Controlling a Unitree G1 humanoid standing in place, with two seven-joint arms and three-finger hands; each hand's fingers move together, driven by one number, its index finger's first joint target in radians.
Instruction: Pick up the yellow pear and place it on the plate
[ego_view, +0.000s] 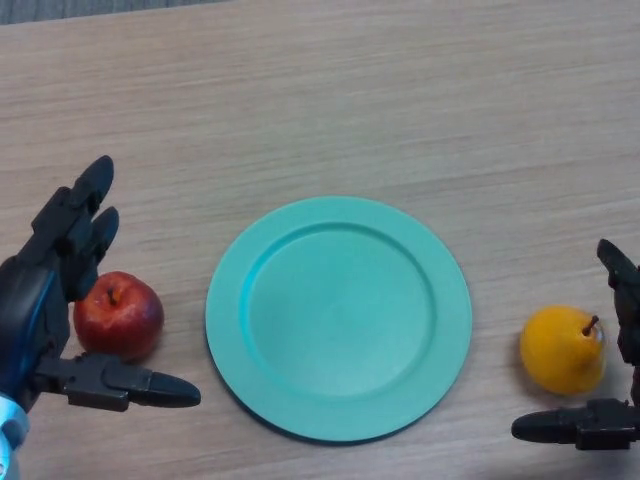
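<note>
A smooth, firm, rounded yellow pear (562, 349) is flanked by the open, empty right hand (590, 425), best grasped around its wide belly, beside a round teal plate (230, 300).

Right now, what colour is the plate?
Teal green, plain with no pattern. The plate shows best in the head view, between the red apple and the yellow pear.

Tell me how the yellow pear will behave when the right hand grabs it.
The yellow pear looks round and smooth, so it may roll if nudged before the right hand closes. Its skin looks glossy, so it may be slippery. It probably stays rigid; the stem looks thin and not worth gripping.
</note>
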